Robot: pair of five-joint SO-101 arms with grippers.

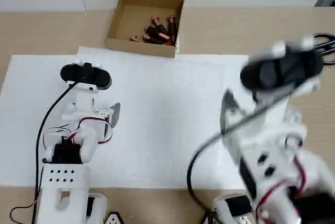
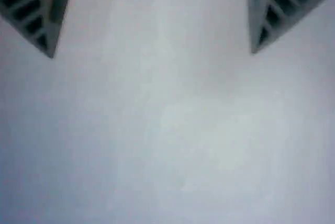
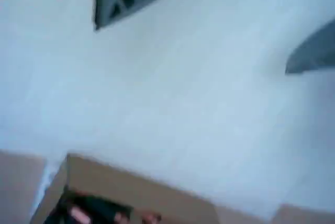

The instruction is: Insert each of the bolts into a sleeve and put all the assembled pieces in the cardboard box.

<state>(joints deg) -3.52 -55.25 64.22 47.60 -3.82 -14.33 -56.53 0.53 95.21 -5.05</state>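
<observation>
Copper and black, the assembled pieces lay heaped in the cardboard box just beyond the white sheet, too tangled for us to count. The left gripper and the right gripper hung wide open and empty over the sheet. We judged that a careless swing could knock the box, and the right arm's bulk hid part of the sheet.

No text, number, label or sign can be read in any view. The cardboard box has plain brown walls, and the white sheet on the surface is blank. The dark dots on the base of an arm seem to be small holes, not print.
</observation>
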